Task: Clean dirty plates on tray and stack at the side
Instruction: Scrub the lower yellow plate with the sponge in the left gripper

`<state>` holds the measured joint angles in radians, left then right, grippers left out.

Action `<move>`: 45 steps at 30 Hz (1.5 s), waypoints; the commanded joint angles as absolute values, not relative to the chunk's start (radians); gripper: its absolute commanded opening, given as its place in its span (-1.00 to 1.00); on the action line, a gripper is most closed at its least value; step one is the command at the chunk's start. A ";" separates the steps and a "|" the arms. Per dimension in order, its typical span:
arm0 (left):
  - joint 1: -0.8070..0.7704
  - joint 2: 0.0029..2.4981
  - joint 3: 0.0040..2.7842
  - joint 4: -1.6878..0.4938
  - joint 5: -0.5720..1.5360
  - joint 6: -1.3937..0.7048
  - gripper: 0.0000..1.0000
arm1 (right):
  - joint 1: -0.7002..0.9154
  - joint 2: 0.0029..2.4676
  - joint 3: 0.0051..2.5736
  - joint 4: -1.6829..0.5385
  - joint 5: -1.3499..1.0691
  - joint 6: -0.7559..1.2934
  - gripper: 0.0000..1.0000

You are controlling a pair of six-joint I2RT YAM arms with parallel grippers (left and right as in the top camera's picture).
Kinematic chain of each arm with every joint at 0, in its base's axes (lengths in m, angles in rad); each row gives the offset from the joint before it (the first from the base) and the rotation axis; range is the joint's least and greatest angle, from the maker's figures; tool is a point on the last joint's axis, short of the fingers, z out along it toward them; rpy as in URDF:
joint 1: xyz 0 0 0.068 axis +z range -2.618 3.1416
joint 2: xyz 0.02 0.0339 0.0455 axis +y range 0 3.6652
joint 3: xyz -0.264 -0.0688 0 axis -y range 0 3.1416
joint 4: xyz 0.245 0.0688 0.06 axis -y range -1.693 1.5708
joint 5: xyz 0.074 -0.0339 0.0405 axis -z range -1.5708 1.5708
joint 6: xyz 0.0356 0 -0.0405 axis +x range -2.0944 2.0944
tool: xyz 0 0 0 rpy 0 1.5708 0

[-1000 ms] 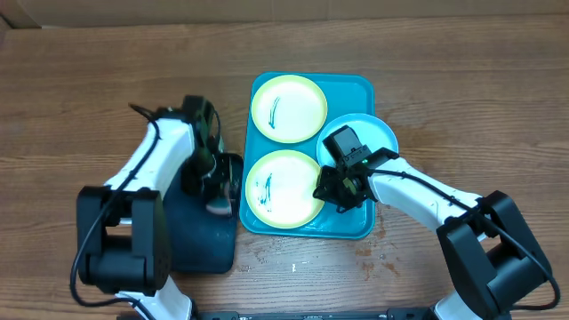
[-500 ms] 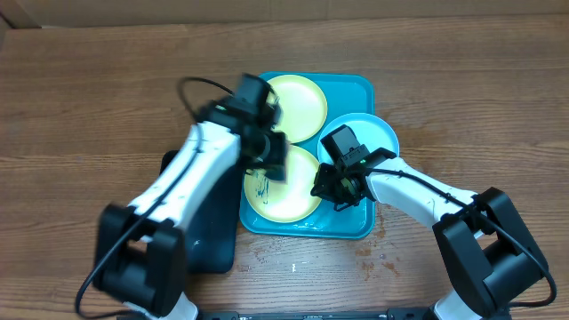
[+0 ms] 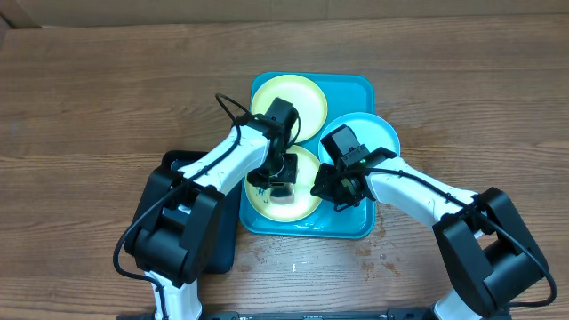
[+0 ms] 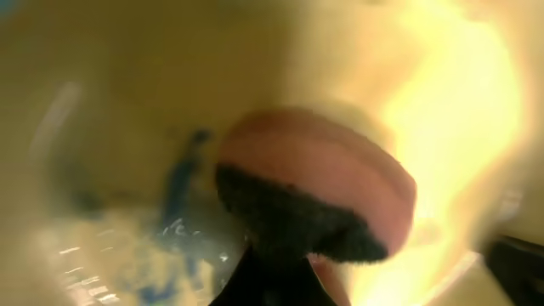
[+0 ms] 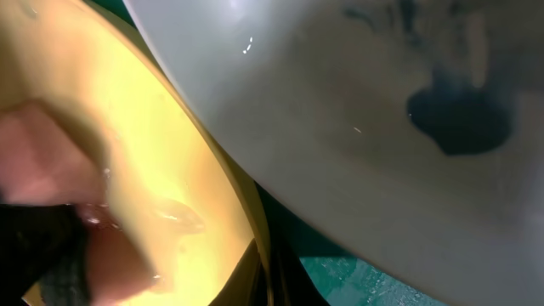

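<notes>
Firmly gripped: sponge [image 4: 314, 187] on the near plate [image 3: 300, 212]

The left gripper [image 3: 277, 178] had its jaws closed narrowly on the pink sponge, pressing it onto the yellow-green near plate in the turquoise tray [image 3: 356, 89]. The right gripper [image 3: 331, 191] sat at that plate's right rim, beside the light blue plate [image 3: 378, 133]; its jaw opening could not be told.

A brown wooden counter [image 3: 89, 107] is stretching out under the left pincer [image 3: 277, 184] and the right pincer [image 3: 331, 192], its grain running from one pincer's side across to the other's. Beyond both pincers, a pale tan strip [image 3: 267, 7] is showing along the far edge. Soft, even light is falling over the wood. Nearer than the right pincer, a few dark specks [image 3: 384, 258] are marking the surface.
</notes>
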<state>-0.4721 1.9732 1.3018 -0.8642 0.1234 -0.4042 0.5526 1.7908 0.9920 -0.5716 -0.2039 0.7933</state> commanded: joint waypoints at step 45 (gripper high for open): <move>-0.463 2.059 1.381 -1.042 -0.078 -0.401 -0.91 | 0.552 1.803 0.981 -0.608 -0.150 0.812 -0.92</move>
<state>-0.4637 2.0521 1.4036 -1.0138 0.2268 -0.3683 0.5522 1.7889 0.9958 -0.5964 -0.2016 0.8082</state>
